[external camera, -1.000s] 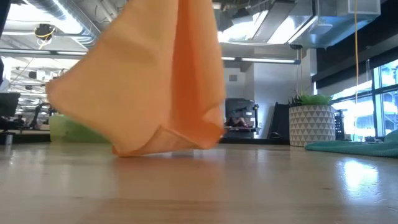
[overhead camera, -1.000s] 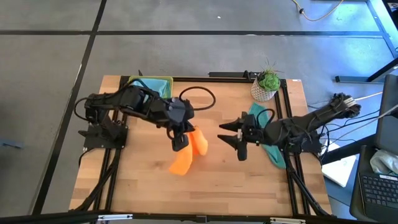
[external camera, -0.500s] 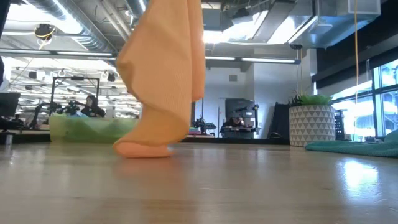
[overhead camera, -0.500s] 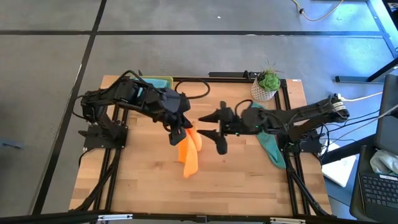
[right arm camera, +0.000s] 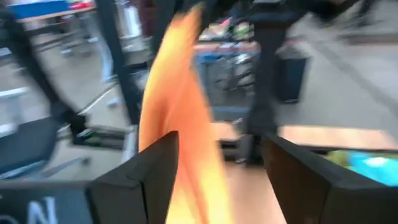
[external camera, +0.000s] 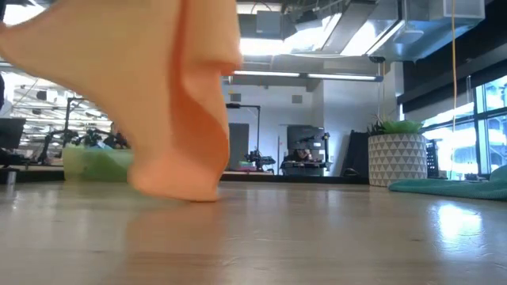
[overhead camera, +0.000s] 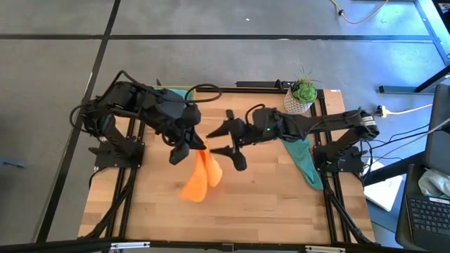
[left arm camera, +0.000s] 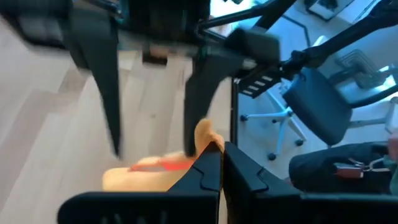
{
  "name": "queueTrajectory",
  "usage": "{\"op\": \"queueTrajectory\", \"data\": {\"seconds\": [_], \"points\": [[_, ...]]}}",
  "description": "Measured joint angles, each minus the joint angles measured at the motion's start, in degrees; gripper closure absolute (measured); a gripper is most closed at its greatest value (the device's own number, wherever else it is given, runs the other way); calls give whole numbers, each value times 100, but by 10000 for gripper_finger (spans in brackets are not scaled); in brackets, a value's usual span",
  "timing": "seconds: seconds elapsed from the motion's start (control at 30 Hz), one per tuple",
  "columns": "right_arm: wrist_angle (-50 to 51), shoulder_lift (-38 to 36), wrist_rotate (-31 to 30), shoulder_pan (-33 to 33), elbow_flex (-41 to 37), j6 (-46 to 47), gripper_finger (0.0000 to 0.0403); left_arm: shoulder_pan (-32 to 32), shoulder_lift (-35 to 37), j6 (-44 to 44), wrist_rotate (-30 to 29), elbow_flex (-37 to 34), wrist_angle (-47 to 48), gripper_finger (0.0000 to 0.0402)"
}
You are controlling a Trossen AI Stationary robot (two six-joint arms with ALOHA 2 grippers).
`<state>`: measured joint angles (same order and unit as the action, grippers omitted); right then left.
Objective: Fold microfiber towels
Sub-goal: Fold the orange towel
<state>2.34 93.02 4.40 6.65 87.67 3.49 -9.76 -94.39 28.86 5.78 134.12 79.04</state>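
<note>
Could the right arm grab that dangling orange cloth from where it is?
Probably yes: the right gripper is open beside the orange towel, which hangs from the shut left gripper, with nothing between them.

The wooden table (overhead camera: 267, 204) carries a potted plant (overhead camera: 301, 96) and a teal towel (overhead camera: 304, 160) behind the right pincer (overhead camera: 226, 140), and a yellow-green tray (overhead camera: 176, 92) behind the left pincer (overhead camera: 184, 149).

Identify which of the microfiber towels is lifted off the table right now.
The orange microfiber towel, hanging from the shut left claw with its lower end on the wood; the teal microfiber towel lies flat at the right edge.
</note>
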Motion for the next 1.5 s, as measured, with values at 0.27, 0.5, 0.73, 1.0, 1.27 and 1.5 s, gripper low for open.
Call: {"op": "queueTrajectory", "data": {"seconds": [0.27,0.5,0.73,1.0,1.27,1.5], "points": [[-135,299,737,-38,141,373,173,0,91,70,182,81,349,401],[-701,299,830,-200,143,667,173,-94,135,-7,407,75,535,401],[-1094,429,986,-242,145,1138,173,-70,146,-92,-75,75,536,401],[-983,649,1436,-242,111,1643,178,-70,230,-65,-184,75,537,401],[-696,699,2262,-294,-225,1712,226,-173,576,245,-674,78,565,401],[-688,699,2677,-382,-571,1575,300,-326,828,484,-1159,81,568,401]]}}
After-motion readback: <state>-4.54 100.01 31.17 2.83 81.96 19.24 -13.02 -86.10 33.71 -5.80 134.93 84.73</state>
